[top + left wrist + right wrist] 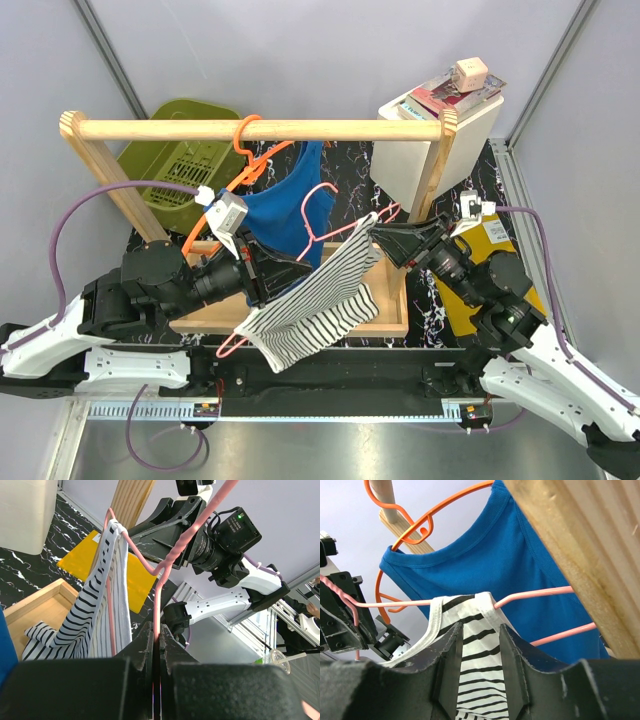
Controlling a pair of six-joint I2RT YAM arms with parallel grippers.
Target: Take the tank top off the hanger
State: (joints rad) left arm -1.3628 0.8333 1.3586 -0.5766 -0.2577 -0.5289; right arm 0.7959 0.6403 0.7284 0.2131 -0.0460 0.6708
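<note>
The blue tank top (285, 205) hangs on the orange hanger (250, 135), hooked over the wooden rail (150, 129). In the right wrist view the tank top (485, 555) and orange hanger (415, 525) fill the background. Neither gripper touches them. My left gripper (158, 640) is shut on the wire of a pale-pink hanger (157, 595) that carries a black-and-white striped garment (102, 600). My right gripper (480, 630) stands open at that garment's shoulder strap (477, 650), with striped cloth between its fingers, just under the pink wire (540, 595).
A wooden tray (390, 310) lies under the striped garment (315, 300). A green basket (180, 150) stands at the back left and a white box (420, 150) with books at the back right. The rack's right post (590, 545) is close beside my right gripper. A yellow mat (460, 300) lies at the right.
</note>
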